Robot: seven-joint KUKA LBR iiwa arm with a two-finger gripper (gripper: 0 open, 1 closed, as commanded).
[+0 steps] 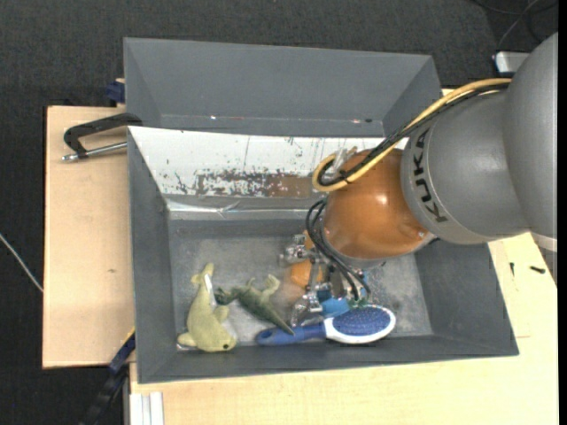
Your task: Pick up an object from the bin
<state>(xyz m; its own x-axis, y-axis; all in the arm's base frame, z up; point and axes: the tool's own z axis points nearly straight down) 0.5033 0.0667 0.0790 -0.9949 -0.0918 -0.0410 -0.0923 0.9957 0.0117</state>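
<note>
My gripper (304, 281) is low in the middle of the bin, under the arm's orange cover. It is open, with one metal fingertip (293, 254) towards the back and the other (310, 305) towards the front. A small round orange thing (298, 274) lies between them on the bin floor. A green toy lizard (258, 299) lies just left of the gripper. A blue brush with a white rim (361, 324) lies at the front, its blue handle (285, 335) reaching left under the front fingertip.
A pale yellow toy fish (208, 319) lies in the front left corner of the bin. The arm and its cover hang over the right half of the bin, hiding part of the floor there.
</note>
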